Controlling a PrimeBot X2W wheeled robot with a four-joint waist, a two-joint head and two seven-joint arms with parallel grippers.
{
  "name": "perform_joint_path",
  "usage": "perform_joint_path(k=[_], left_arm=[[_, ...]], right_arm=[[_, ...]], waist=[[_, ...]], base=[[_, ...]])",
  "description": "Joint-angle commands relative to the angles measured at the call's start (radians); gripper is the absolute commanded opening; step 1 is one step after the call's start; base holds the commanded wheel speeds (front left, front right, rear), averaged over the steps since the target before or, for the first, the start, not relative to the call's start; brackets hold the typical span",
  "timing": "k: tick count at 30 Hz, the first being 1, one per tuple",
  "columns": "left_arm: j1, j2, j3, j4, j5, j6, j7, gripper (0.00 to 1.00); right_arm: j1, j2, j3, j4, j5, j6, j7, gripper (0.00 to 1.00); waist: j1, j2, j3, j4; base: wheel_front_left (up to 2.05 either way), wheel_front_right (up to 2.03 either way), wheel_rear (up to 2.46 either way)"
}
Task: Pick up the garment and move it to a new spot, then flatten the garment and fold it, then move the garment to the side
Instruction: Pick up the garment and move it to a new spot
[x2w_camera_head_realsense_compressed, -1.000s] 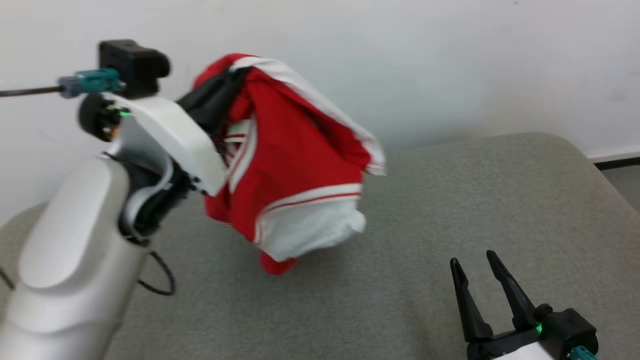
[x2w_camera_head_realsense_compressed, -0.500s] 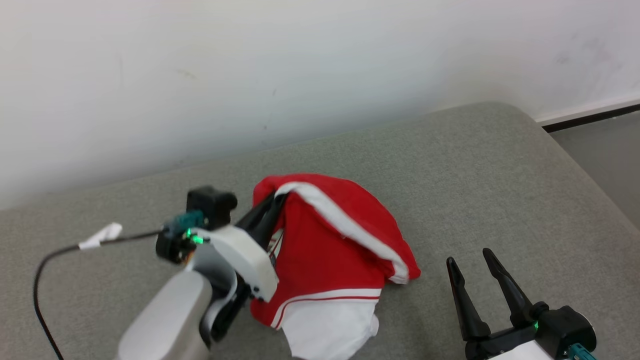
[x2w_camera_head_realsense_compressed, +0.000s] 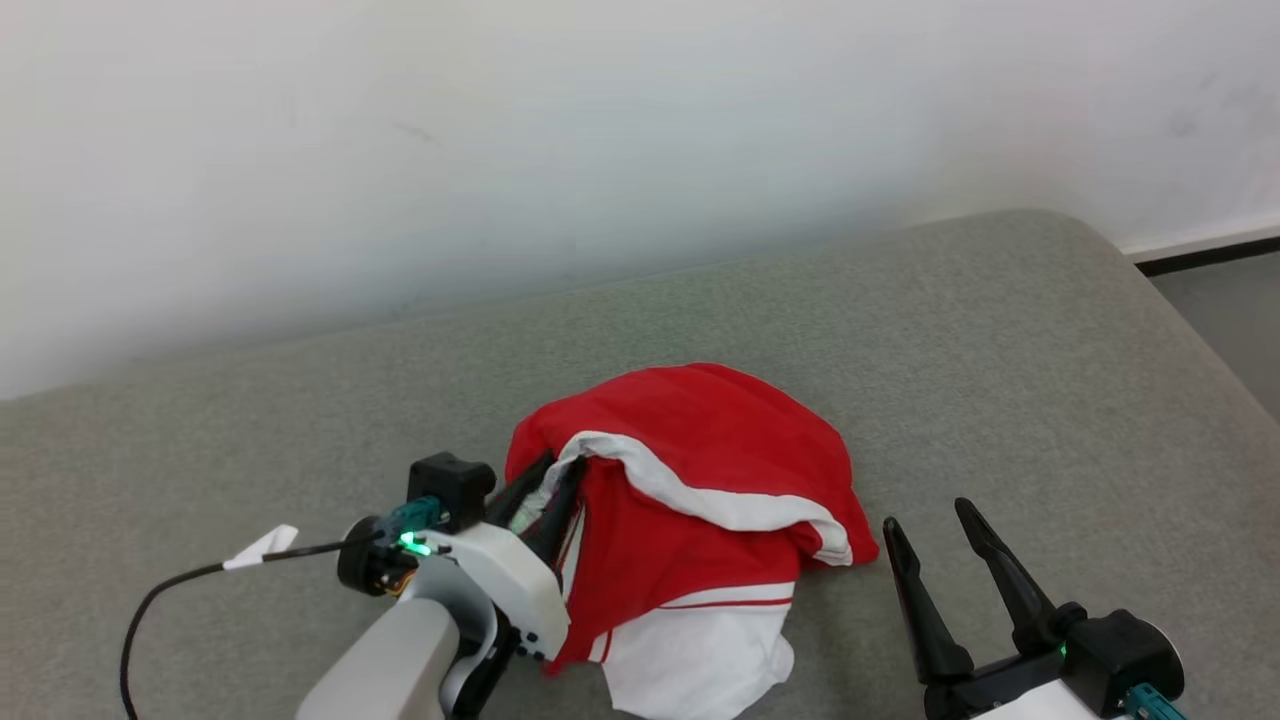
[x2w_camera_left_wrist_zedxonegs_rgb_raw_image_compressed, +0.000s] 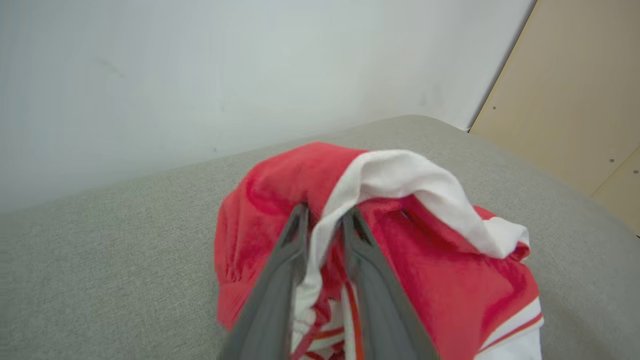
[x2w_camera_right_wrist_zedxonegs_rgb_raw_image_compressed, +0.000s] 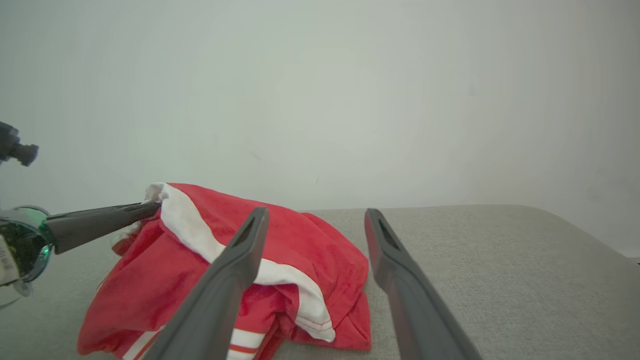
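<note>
1. Garment (x2w_camera_head_realsense_compressed: 700, 440), red with white bands and thin red stripes, sits in a crumpled heap; a grey cushion (x2w_camera_head_realsense_compressed: 1000, 350) lies under it and spreads well past it on every side.
2. My left gripper (x2w_camera_head_realsense_compressed: 562, 468) is low at the garment's left edge, fingers pointing into the heap; a white band (x2w_camera_left_wrist_zedxonegs_rgb_raw_image_compressed: 400, 172) of the garment arches over the heap's top and runs down between the two fingers.
3. Those fingers stand a narrow gap apart with the cloth in the gap; I cannot tell whether they pinch the band or merely flank it.
4. My right gripper (x2w_camera_head_realsense_compressed: 925, 513) sits to the garment's right, near it but not touching; its fingers are spread wide with nothing between them.
5. A white wall (x2w_camera_head_realsense_compressed: 600, 150) rises behind the garment, well apart from it.
6. A black cable (x2w_camera_head_realsense_compressed: 170, 585) with a small white tag trails away to the garment's left, from the left wrist.
</note>
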Motion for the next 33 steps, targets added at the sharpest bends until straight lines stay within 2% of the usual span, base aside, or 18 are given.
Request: perform_joint_path(k=[1, 6, 12, 15, 19, 22, 25, 27, 33], left_arm=[[-0.011, 0.000, 0.004, 0.006, 0.008, -0.003, -0.012, 1.00], [-0.028, 0.010, 0.027, -0.017, 0.007, -0.003, -0.034, 1.00], [0.017, 0.059, 0.079, -0.136, 0.025, 0.028, -0.042, 1.00], [0.076, 0.092, 0.129, -0.256, 0.049, 0.053, -0.042, 1.00], [0.213, 0.140, 0.226, -0.423, 0.080, 0.106, -0.042, 1.00], [0.333, 0.153, 0.308, -0.540, 0.108, 0.146, -0.042, 1.00], [0.446, 0.134, 0.383, -0.628, 0.131, 0.173, -0.042, 1.00], [0.510, 0.105, 0.415, -0.669, 0.151, 0.175, -0.042, 1.00], [0.618, 0.004, 0.483, -0.704, 0.207, 0.133, -0.042, 1.00]], right_arm=[[0.006, -0.007, -0.001, 0.000, 0.003, -0.002, -0.003, 1.00], [0.020, -0.007, -0.010, -0.003, 0.004, -0.002, -0.003, 1.00], [0.036, -0.012, -0.030, -0.012, 0.003, -0.002, -0.003, 1.00], [0.040, -0.012, -0.039, -0.020, 0.001, -0.002, -0.003, 1.00], [0.042, -0.011, -0.047, -0.042, -0.004, -0.002, -0.003, 1.00], [0.055, -0.011, -0.059, -0.063, -0.011, -0.002, -0.003, 1.00], [0.065, -0.014, -0.078, -0.086, -0.030, -0.002, -0.003, 1.00], [0.079, -0.011, -0.105, -0.109, -0.039, -0.002, -0.003, 1.00], [0.106, -0.007, -0.136, -0.157, -0.041, -0.002, -0.003, 1.00]], waist=[[0.0000, -0.0001, -0.009, 0.017], [0.0000, -0.0001, -0.025, 0.054], [0.0000, -0.0001, -0.035, 0.091], [0.0000, -0.0001, -0.035, 0.104], [0.0000, -0.0001, -0.032, 0.099], [0.0000, -0.0001, -0.028, 0.094], [0.0000, -0.0001, -0.023, 0.092], [0.0000, -0.0001, -0.020, 0.097], [0.0000, -0.0001, -0.011, 0.105]], base=[[0.00, 0.00, 0.00], [0.00, 0.00, 0.00], [0.00, 0.00, 0.00], [0.00, 0.00, 0.00], [0.00, 0.00, 0.00], [0.00, 0.00, 0.00], [0.00, 0.00, 0.00], [0.00, 0.00, 0.00], [0.00, 0.00, 0.00]])
